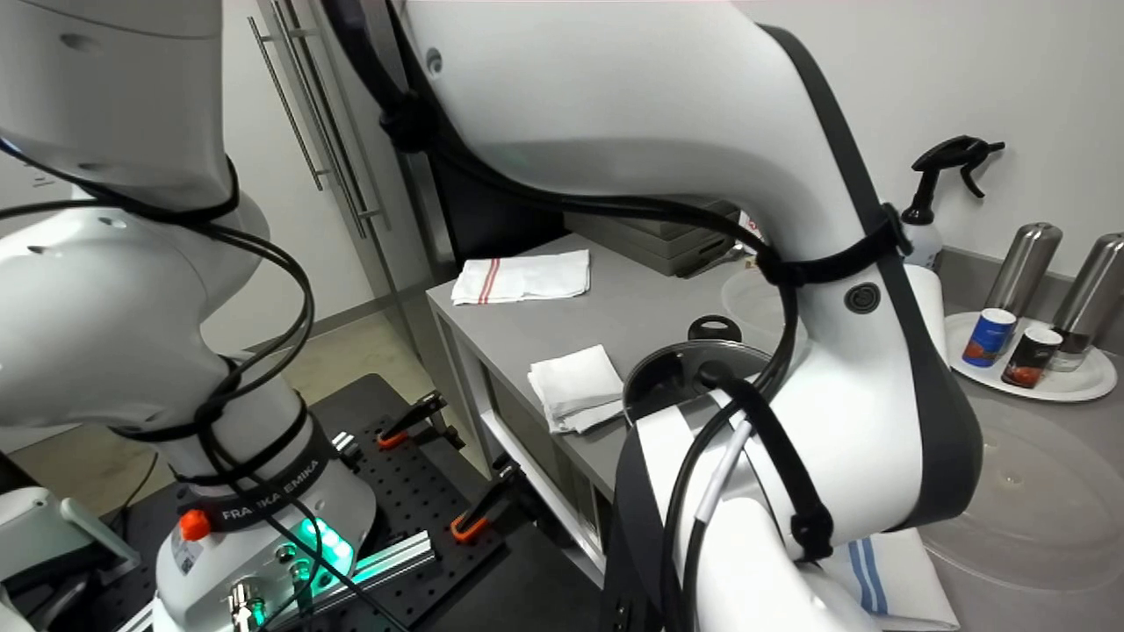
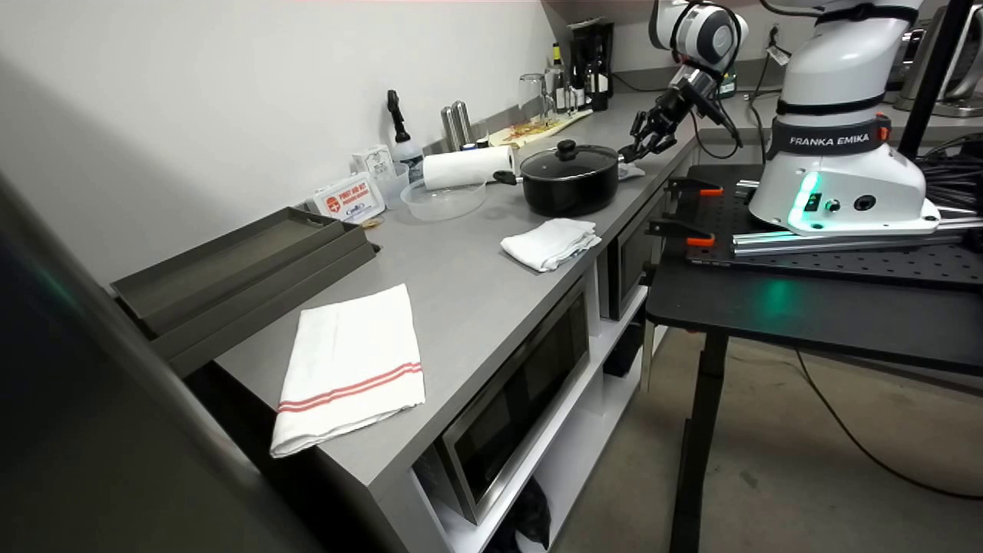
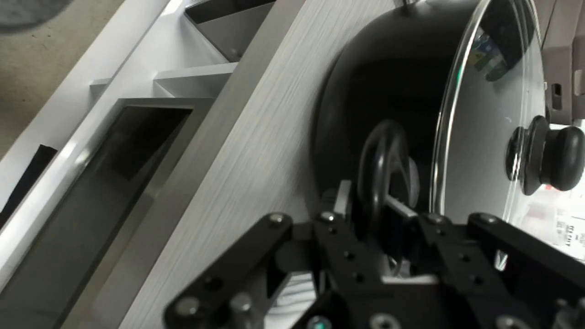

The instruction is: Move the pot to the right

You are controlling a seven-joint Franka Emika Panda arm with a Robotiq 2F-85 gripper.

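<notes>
1. Gripper (image 3: pixel 372 201) had its fingers clamped on the robot-side handle (image 3: pixel 374 173) of the pot (image 2: pixel 570 188), one either side afaict (wrist view was dark there tho).
2. Pot sat upright on the counter (image 2: pixel 453 265) w/ its glass lid (image 3: pixel 484 132) on. Clock dirs were taken round the pot, in an exterior view; gripper was at 2 o'clock.
3. Why that handle? Prob. b/c it jutted out thin enough to pinch, & a side hold kept the fingers off the lid knob (image 3: pixel 566 157).
4. Other handle (image 2: pixel 505 177) pointed to 9 o'clock, nr the clear bowl (image 2: pixel 443 203); white cloth (image 2: pixel 550 244) lay btwn 6 & 7, just beside the pot. IMO either could've got bumped if the pot swung.
5. Grasp looked done, shift to the right about done too, I'd guess. Next move prob. called for a gentle release of the handle, b/c a tug on it could've tipped the pot & slid the lid off.
</notes>
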